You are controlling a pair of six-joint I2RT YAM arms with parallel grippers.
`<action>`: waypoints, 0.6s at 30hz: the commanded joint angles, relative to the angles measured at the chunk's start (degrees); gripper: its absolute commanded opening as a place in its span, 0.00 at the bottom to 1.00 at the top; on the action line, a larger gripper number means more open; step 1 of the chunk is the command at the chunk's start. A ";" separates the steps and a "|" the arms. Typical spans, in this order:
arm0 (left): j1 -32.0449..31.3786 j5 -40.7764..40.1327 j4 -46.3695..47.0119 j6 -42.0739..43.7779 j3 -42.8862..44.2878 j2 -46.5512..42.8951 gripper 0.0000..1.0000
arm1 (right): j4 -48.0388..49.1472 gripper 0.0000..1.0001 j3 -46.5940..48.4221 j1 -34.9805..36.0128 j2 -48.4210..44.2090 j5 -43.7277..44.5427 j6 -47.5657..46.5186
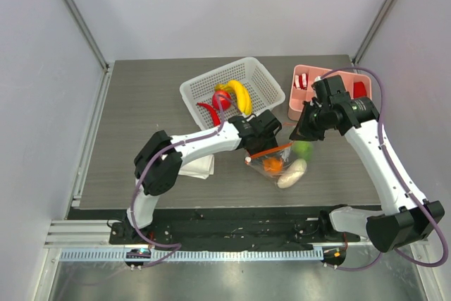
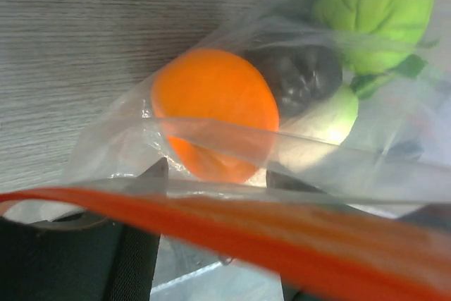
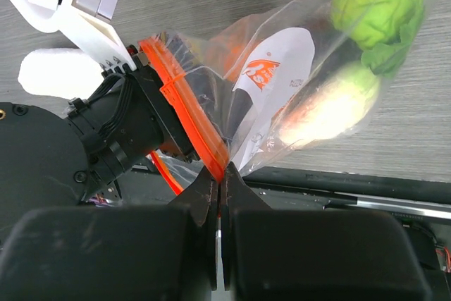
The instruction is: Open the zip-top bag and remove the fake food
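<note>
Right wrist view: plastic toy fake food [image 3: 331,107] not yet out.
The right gripper [image 3: 220,177] clamps the orange zip strip [image 3: 184,103] of the clear floppy zip-top bag [image 3: 282,68]; the left gripper [image 1: 266,137] grip cannot be told.

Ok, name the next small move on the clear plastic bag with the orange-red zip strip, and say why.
Probably ease the left gripper forward and close on the round orange toy fruit. Its open fingers are past the orange-red zip strip, the fruit lies just ahead between them, and the right gripper pinches the clear bag rim.
</note>
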 commanded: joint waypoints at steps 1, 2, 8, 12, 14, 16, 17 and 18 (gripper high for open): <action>0.04 -4.59 -0.08 -8.36 -0.35 -1.56 0.58 | 1.52 0.01 0.51 0.45 -0.61 0.02 0.64; 0.04 -4.24 -0.17 -9.24 0.52 -1.03 0.58 | 1.52 0.01 0.60 0.45 -0.52 0.02 0.55; -0.23 -4.42 2.18 -11.97 1.59 1.35 0.66 | 2.14 0.01 0.25 0.62 -0.34 -0.06 0.90; -0.23 -3.10 6.50 -13.46 -0.52 1.35 0.69 | 2.67 0.01 0.16 1.15 -0.25 0.02 1.25; -0.23 -3.18 7.55 -14.08 -0.96 1.79 0.67 | 2.67 0.01 0.33 1.32 0.01 0.11 1.34; -0.23 -2.57 8.61 -15.13 -1.40 2.23 0.64 | 2.84 0.01 -0.10 1.59 -0.08 0.29 1.52; -0.23 -2.48 9.05 -15.31 -1.66 2.58 0.61 | 2.93 0.01 -0.37 1.85 -0.08 0.37 1.52; -0.23 -2.57 9.40 -15.48 -1.66 2.76 0.60 | 3.10 0.01 -0.54 1.85 -0.25 0.29 1.60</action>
